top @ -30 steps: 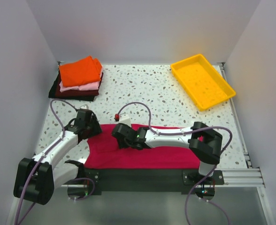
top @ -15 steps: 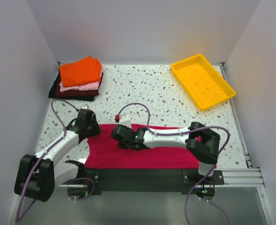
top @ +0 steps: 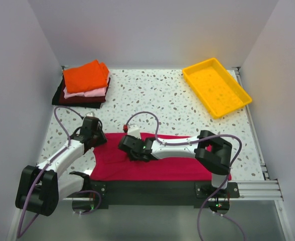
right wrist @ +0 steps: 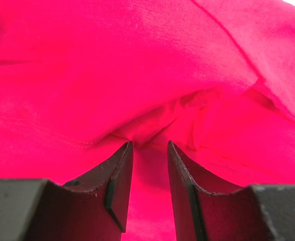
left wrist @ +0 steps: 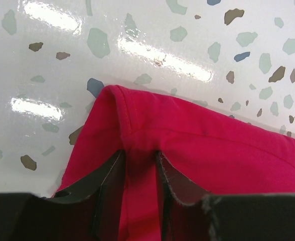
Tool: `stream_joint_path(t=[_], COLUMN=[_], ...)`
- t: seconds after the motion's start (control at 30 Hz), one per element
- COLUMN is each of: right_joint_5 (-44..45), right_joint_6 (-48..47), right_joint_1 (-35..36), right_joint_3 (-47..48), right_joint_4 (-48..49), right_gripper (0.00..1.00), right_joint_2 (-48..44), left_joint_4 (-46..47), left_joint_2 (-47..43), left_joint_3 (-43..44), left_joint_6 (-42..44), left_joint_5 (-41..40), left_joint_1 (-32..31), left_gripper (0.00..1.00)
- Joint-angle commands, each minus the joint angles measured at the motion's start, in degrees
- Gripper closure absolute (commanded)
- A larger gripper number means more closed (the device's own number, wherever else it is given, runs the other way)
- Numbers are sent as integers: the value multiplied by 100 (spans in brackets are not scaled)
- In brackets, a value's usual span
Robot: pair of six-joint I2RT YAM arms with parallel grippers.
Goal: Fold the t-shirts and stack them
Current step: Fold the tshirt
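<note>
Looking down from the top camera, the crimson t-shirt (top: 162,165) lies spread along the near edge of the table (top: 157,100), right in front of both arm bases. The left gripper (top: 99,144) sits at the shirt's far left corner, and the right gripper (top: 129,151) reaches across to a spot near it, on the cloth's left-centre. Far back on the left the folded stack (top: 85,85) waits, orange on top with pale pink and dark maroon under it, well apart from the action. The yellow tray (top: 216,86) sits far right.

Over to the left wrist: the jaws are still part open over a hemmed corner of the shirt, with cloth filling the narrow gap and speckled tabletop beyond.

Now the right wrist: jaws part open at a puckered ridge of crimson fabric. Cloth fills the whole view, and whether one layer or two will be caught I cannot tell.

So this looks like the start of a fold. To do it well, both grips should rise together at the same height, with the cloth taut between them. The lifted edge should then travel over and land square on the opposite edge without dragging the layer beneath, and the jaws should let go only once it lies flat
</note>
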Motion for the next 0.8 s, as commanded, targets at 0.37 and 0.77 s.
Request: stream_joint_path(t=[0.37,0.77], right_joint_5=[308,431], right_joint_6=[23,-162], right_joint_1=[21,13], right_joint_3=[310,284], right_joint_4=[192,77], right_gripper=[70,100], right_joint_2=[330,207], left_joint_4=[125,222], left_joint_2=[-25,90], left_joint_3=[141,185], left_joint_6=[58,84], left_joint_5=[-90,-73], left_joint_1=[73,109], left_gripper=[71,78])
